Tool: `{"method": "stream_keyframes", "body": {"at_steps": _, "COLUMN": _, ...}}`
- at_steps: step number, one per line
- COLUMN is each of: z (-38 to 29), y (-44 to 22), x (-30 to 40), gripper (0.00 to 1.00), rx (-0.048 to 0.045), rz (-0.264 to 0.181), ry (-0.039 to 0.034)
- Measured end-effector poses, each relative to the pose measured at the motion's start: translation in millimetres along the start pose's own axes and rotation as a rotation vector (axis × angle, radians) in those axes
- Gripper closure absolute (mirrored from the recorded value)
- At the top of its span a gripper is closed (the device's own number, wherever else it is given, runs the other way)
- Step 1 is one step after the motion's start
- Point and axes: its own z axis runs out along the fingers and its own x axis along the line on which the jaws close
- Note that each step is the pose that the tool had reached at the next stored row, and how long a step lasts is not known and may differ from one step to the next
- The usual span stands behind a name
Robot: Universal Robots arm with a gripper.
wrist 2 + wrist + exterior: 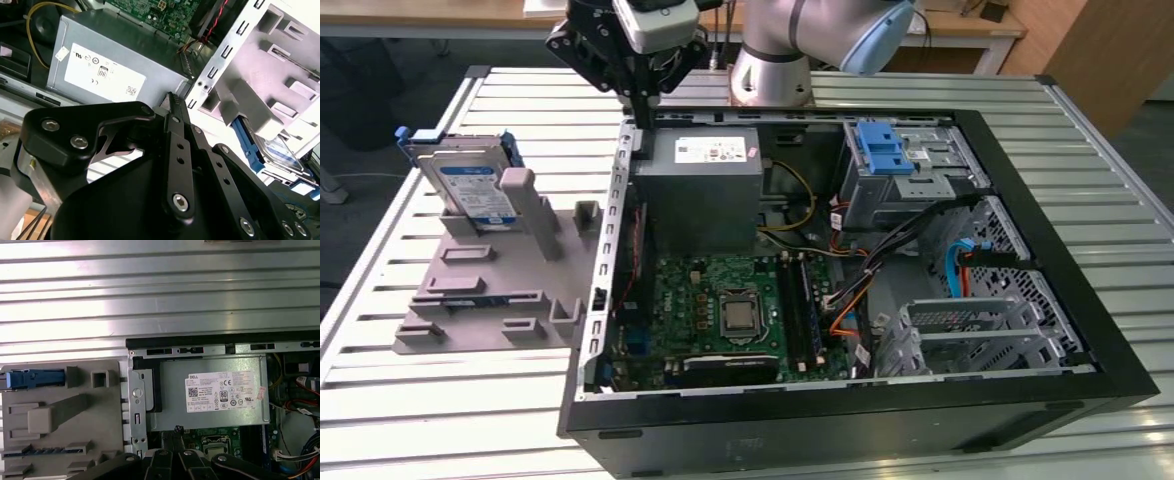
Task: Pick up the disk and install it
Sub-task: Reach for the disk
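The disk (464, 187) stands upright in a grey holder (480, 290) at the exterior view's left, a silver drive with a white-and-blue label in a blue bracket. Its blue bracket and silver face show past the holder in the second wrist view (277, 150). Seen edge-on in the first wrist view, its blue handle (35, 379) sticks out of the holder. My gripper (644, 118) hangs above the back left corner of the open computer case (1014, 240), to the right of the disk and apart from it. The black fingers (171, 100) are shut together on nothing, their tips (177, 430) over the case wall.
A grey power-supply box (707, 185) with a white sticker lies just inside the case below the gripper. The metal drive bay with a blue latch (894, 150) sits at the case's back right. Motherboard and cables fill the case. All rests on a slatted metal table (440, 400).
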Motion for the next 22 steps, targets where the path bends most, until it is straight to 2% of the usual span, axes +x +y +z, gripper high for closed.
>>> {"method": "stream_keyframes", "body": {"at_steps": 6, "z": 0.2, "y": 2.0, "x": 7.7, "gripper": 0.89, "rx": -0.0001, "rz": 0.0, "ry": -0.0001}}
{"method": "stream_keyframes", "body": {"at_steps": 22, "z": 0.4, "y": 2.2, "x": 13.4, "gripper": 0.89, "rx": -0.0001, "rz": 0.0, "ry": -0.0001}}
